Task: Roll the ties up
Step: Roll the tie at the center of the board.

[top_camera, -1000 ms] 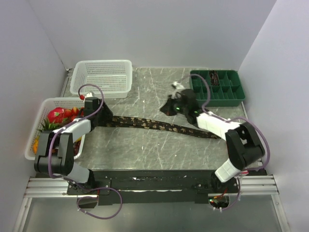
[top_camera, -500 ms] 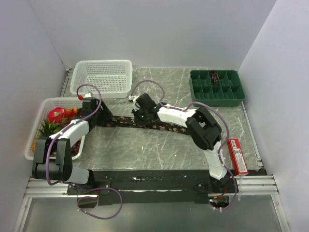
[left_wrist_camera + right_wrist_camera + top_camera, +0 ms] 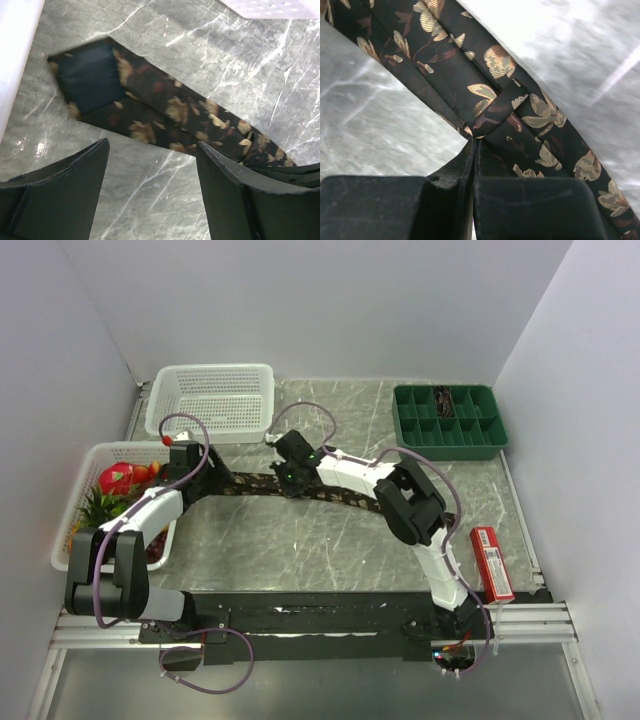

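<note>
One dark tie (image 3: pixel 250 483) with tan flowers lies flat across the middle of the table. Its wide end (image 3: pixel 90 82), dark lining up, shows in the left wrist view. My left gripper (image 3: pixel 198 478) hovers just short of that end, open (image 3: pixel 152 145), with only bare marble between the fingers (image 3: pixel 65 190). My right gripper (image 3: pixel 290 468) is over the tie near its left part. It is shut (image 3: pixel 476 142), pinching a folded-over layer of the tie (image 3: pixel 510 100). The arm partly hides the rest of the strip.
An empty white basket (image 3: pixel 212 400) stands at the back left. A second white basket (image 3: pixel 82 510) at the left edge holds red and green items. A green compartment tray (image 3: pixel 450 420) sits back right, and a red box (image 3: pixel 492 562) lies near the front right.
My right arm has moved a little to the left and down to the tie. The red box came into view. My left jaws widened slightly.
</note>
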{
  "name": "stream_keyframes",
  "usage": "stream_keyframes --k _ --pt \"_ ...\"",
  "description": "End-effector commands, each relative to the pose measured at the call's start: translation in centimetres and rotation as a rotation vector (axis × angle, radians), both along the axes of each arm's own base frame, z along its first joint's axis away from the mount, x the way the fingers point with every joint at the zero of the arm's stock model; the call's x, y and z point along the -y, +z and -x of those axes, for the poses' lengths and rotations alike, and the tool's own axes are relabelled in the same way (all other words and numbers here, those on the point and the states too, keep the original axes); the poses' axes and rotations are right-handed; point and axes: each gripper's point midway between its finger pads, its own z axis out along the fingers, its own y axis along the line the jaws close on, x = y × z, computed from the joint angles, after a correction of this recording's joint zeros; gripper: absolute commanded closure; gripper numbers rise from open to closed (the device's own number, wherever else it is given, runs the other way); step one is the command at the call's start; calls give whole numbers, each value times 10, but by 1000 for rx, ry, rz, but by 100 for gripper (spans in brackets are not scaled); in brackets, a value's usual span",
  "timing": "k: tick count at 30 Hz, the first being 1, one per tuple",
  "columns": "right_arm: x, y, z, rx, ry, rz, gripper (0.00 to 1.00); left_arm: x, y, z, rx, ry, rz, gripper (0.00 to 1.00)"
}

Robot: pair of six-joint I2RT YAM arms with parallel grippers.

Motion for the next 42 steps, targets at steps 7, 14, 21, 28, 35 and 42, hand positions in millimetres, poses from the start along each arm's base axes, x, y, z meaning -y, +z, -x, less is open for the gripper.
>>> stream_keyframes --k 7,14,21,28,35,42 --pt "42 39 7 61 -4 -76 100 6 0 -23 -14 22 38 22" --pt "23 76 -18 118 -4 -137 100 2 -18 -27 -79 58 17 18" --pt "6 56 -34 65 -29 -170 100 8 -53 -25 -182 81 -68 18" --pt "-9 56 -33 34 -2 -245 100 6 -47 -17 -180 93 -96 21" --pt "-29 50 -40 6 -6 -305 100 10 -40 5 -185 108 -173 20" --pt "-10 12 -44 -28 -68 -180 100 3 -38 20 -173 146 -167 20"
